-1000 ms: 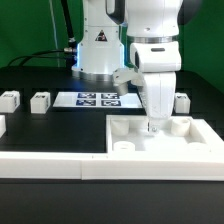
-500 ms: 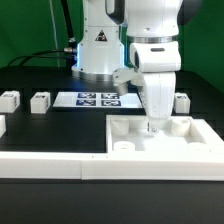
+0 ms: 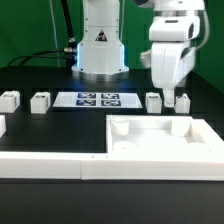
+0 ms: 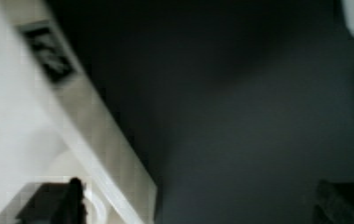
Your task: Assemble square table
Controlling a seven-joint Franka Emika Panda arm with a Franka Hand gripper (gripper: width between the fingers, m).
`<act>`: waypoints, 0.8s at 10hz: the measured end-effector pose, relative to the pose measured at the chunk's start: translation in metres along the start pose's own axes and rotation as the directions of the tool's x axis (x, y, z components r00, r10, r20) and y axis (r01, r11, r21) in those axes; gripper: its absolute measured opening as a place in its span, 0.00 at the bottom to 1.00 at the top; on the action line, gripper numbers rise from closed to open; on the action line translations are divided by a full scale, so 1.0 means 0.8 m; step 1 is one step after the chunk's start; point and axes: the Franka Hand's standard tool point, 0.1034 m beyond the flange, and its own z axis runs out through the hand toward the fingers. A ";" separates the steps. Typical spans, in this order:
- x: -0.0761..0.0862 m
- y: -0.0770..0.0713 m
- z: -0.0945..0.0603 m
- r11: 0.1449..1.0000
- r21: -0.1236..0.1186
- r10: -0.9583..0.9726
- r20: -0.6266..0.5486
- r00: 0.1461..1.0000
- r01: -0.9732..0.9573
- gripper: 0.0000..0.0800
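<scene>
The square tabletop (image 3: 160, 138), a white slab with a raised rim and round corner sockets, lies at the front right of the exterior view. Two stubby white legs (image 3: 153, 101) (image 3: 182, 100) stand just behind it, and two more (image 3: 8, 99) (image 3: 40, 100) stand at the far left. My gripper (image 3: 170, 87) hangs above the two right legs, behind the slab, touching nothing. The blurred wrist view shows the slab's edge (image 4: 32, 140) with its tag (image 4: 49, 50). There the gripper (image 4: 200, 205) is open, with the slab's edge and dark table between the fingers.
The marker board (image 3: 98, 98) lies flat in front of the robot base (image 3: 98, 45). A long low white barrier wall (image 3: 50, 166) runs along the front edge and meets the slab's front side.
The gripper has lifted out of the slab, where it stood low near the middle, and moved up and to the exterior view's right. The slab and legs have not moved.
</scene>
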 end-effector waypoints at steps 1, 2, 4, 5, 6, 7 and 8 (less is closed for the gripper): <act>0.017 -0.006 -0.016 0.997 -0.015 0.079 -0.009 0.997 -0.079 0.81; 0.027 -0.011 -0.024 0.977 -0.020 0.211 -0.023 0.977 -0.212 0.81; 0.024 -0.004 -0.022 0.937 -0.008 0.348 -0.038 0.937 -0.348 0.81; 0.026 -0.006 -0.022 0.903 0.000 0.429 -0.039 0.902 -0.429 0.81; 0.026 -0.009 -0.020 0.887 0.005 0.462 -0.037 0.886 -0.462 0.81; 0.021 -0.028 -0.010 0.800 0.018 0.599 -0.004 0.800 -0.599 0.81; 0.018 -0.036 -0.006 0.748 0.020 0.663 0.025 0.749 -0.663 0.81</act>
